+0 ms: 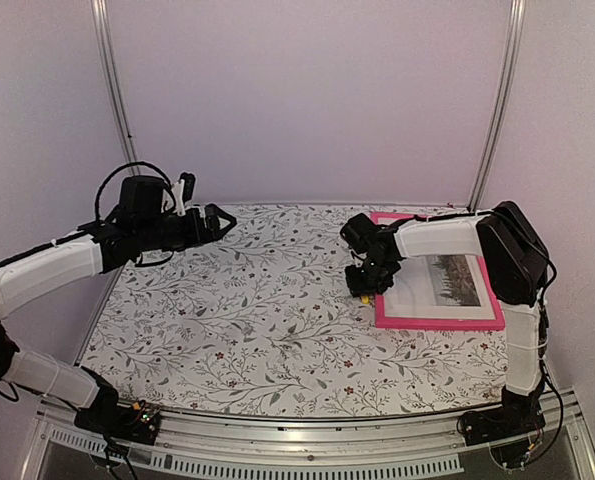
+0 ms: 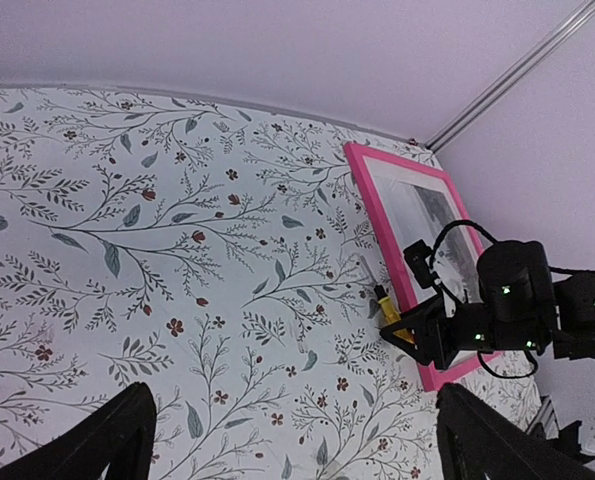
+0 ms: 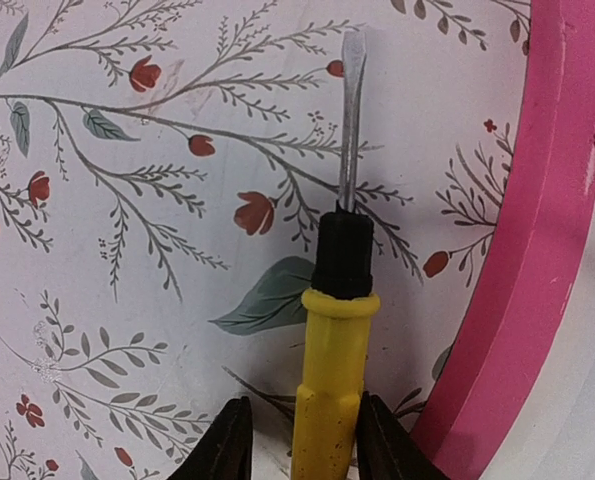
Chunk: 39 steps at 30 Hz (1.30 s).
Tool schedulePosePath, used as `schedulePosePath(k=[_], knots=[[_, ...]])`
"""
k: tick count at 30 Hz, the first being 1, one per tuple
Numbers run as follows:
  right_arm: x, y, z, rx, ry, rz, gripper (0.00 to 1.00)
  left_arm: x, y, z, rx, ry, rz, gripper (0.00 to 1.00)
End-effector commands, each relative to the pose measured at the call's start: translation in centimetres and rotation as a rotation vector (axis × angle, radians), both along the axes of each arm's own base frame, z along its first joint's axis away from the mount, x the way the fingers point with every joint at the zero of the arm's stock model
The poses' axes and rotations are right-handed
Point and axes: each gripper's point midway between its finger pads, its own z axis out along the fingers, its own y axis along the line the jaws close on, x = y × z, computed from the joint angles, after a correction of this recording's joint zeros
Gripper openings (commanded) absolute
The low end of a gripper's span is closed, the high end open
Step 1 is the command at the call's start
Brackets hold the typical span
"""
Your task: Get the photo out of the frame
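Right jaws straddling a screwdriver beside the frame; photo not yet out.

My right jaws (image 3: 302,440) sit part-way in, one on each side of the yellow handle of the flat-blade screwdriver (image 3: 335,330). With tabletop (image 1: 247,320) showing on one side, I cannot tell if it is gripped. I judge a low hold near the handle's end could let the blade swing, gouging the frame (image 3: 537,250) or creasing the print. The pink frame lies flat just beside these jaws. The photo (image 1: 447,280), white-bordered with dark trees under pale sky, sits inside it. My left jaws (image 2: 307,440) hang wide apart and empty, well away.
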Motion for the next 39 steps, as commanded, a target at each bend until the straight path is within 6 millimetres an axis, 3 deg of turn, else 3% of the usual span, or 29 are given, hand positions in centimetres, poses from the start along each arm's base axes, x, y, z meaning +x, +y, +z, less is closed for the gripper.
schedulePosePath(k=[1, 10, 18, 23, 29, 35, 39], knots=[[-1.6, 0.0, -2.1, -0.063, 0.058, -0.026, 0.34, 0.1, -0.2, 0.0, -0.009, 0.019, -0.026, 0.99], [-2.4, 0.8, -1.5, -0.082, 0.029, 0.002, 0.10, 1.3, 0.2, -1.9, -0.007, 0.062, 0.031, 0.99], [-1.9, 4.8, 0.9, 0.014, -0.015, 0.118, 0.00, 1.7, 1.5, -3.0, -0.001, 0.113, 0.111, 1.00], [-1.6, 8.2, 2.8, 0.064, -0.053, 0.191, 0.00, 1.3, 2.9, -3.4, 0.030, 0.118, 0.159, 0.99], [-2.9, 13.0, 3.1, 0.076, -0.063, 0.284, 0.00, 0.5, 4.4, -3.2, 0.032, 0.110, 0.188, 0.99], [-4.5, 19.8, 4.6, 0.111, -0.106, 0.334, 0.00, -0.5, 6.1, -3.2, 0.044, 0.114, 0.202, 0.99], [-6.3, 24.0, 3.9, 0.153, -0.101, 0.363, 0.00, -0.6, 7.5, -2.9, 0.060, 0.103, 0.225, 0.99]])
